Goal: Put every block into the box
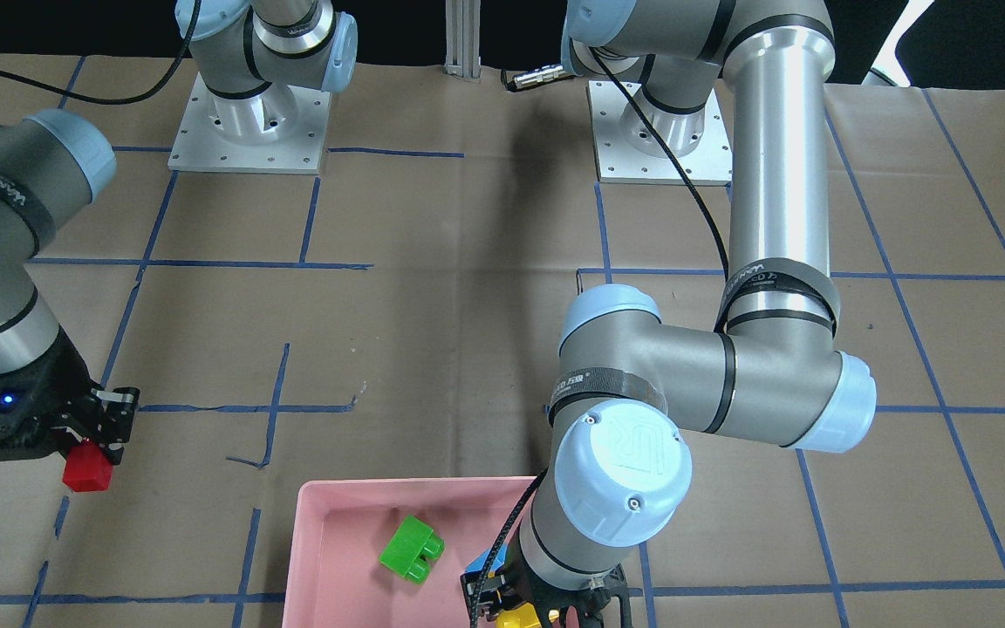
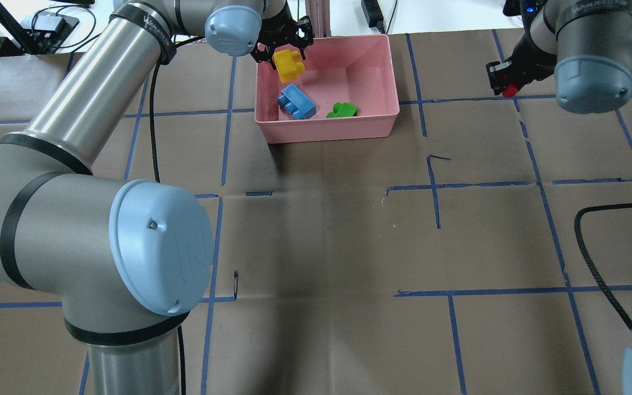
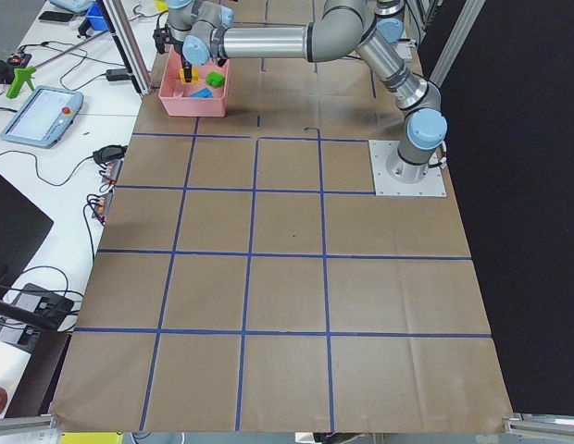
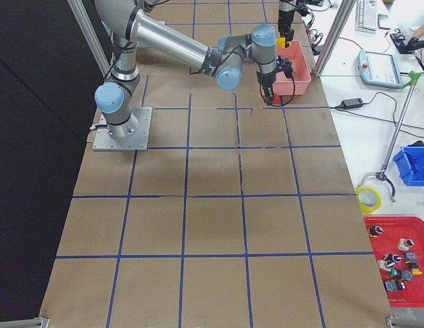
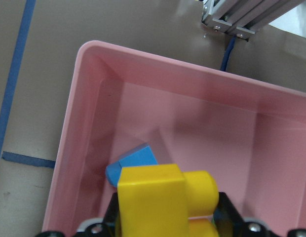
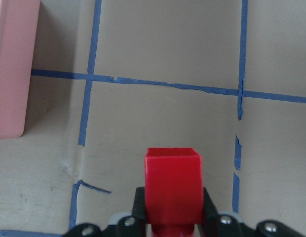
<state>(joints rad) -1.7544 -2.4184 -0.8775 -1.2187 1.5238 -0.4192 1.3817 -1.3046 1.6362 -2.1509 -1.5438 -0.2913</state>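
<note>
Left claw (image 2: 285, 55): opening to let go of the yellow 2-stud brick (image 2: 288, 65), 1 finger on each side. The brick hangs over the far left corner of the pink box (image 2: 327, 129), above its floor, not resting on it.

In the box: blue 3-stud brick (image 2: 296, 102) on the floor near the left wall. In the left wrist view the yellow brick partly covers it. Green 2-stud brick (image 2: 342, 110) lies just right of the blue one, by the near wall, and the 2 are not touching.

Right claw (image 6: 172, 210): clamped on the red 1-stud brick (image 6: 172, 185). It is outside the box, to the box's right, over the brown paper desk (image 2: 349, 236) near a crossing of blue tape lines (image 6: 165, 85). The red brick does not touch the desk.
</note>
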